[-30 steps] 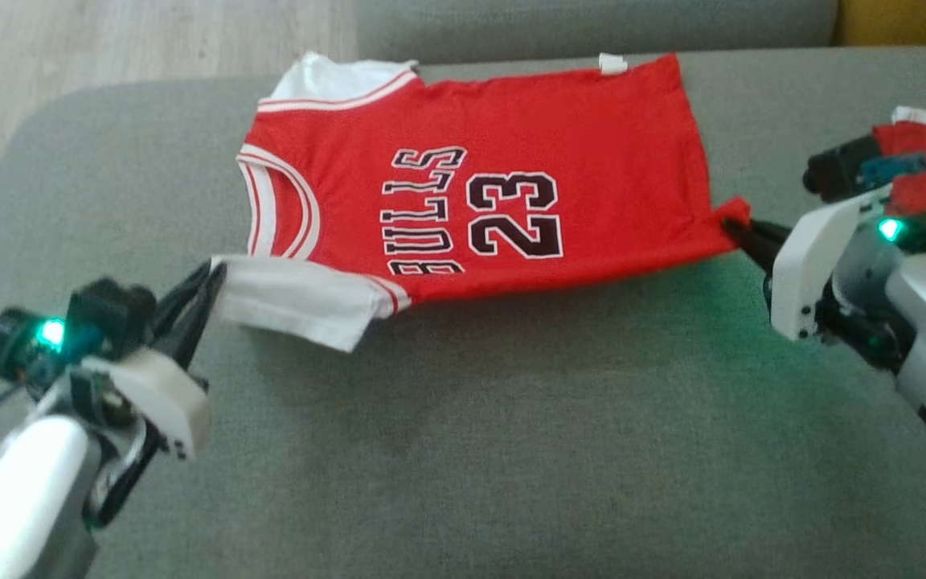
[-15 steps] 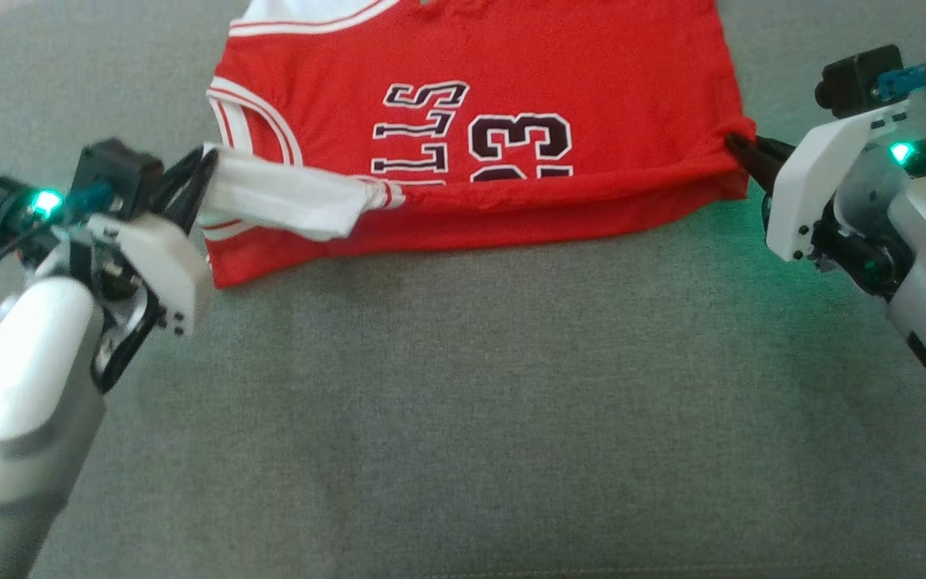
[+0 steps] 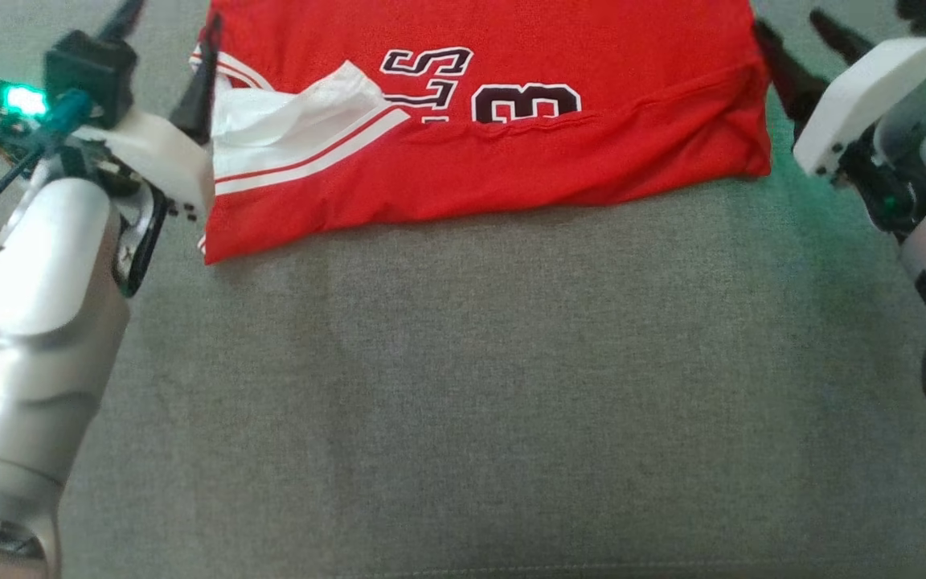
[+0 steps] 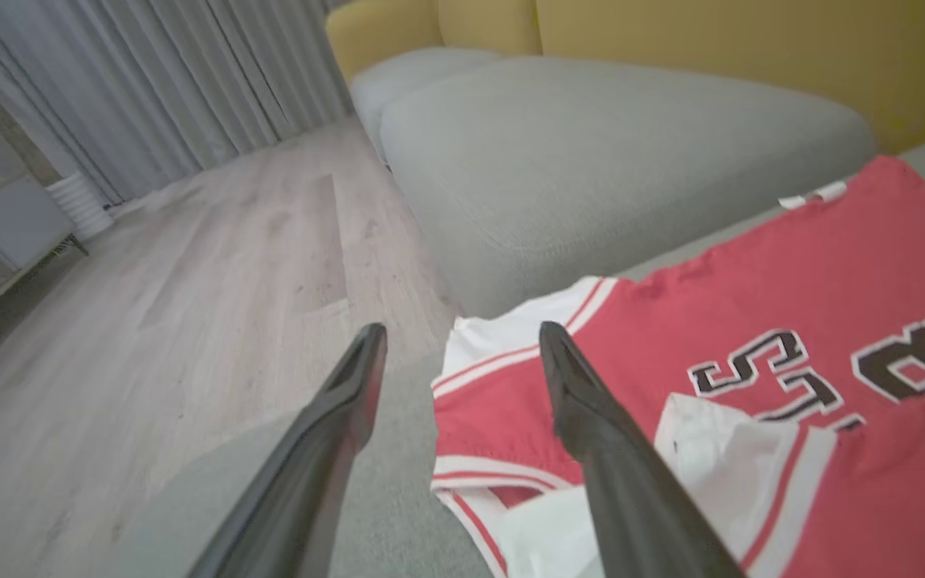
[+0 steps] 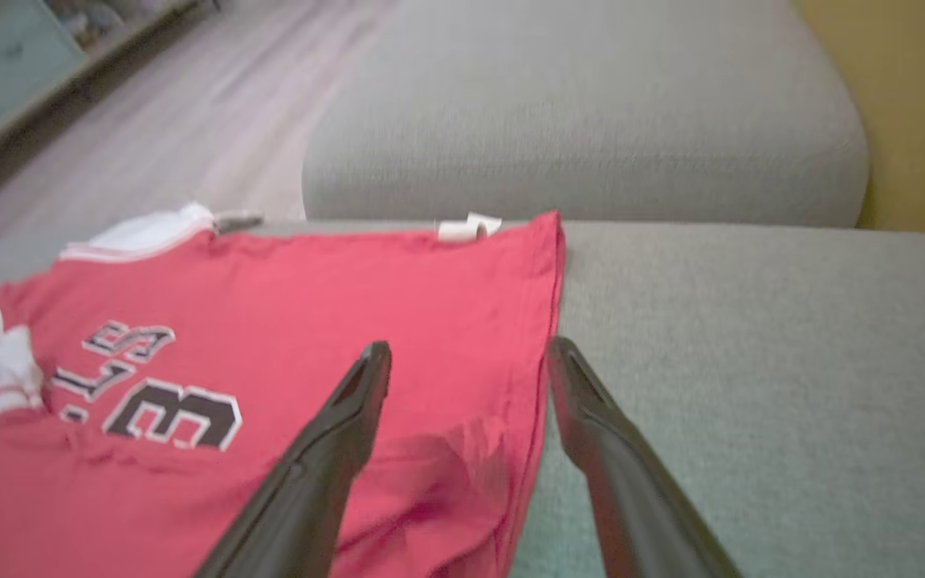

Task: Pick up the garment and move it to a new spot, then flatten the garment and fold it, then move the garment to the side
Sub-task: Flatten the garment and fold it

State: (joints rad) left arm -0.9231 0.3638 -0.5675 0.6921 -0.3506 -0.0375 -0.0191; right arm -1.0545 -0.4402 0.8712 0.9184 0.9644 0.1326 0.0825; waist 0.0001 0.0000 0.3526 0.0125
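Garment (image 3: 511, 161) lies folded once at frame top; my left end effector (image 4: 461, 331) and right end effector (image 5: 469, 345) spread wide, empty. I reckon more folding and the sideways move remain.

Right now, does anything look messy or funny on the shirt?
Yes. On the folded red jersey, a white flap sits bunched and crooked at the end by the left gripper, so that fold isn't neat.
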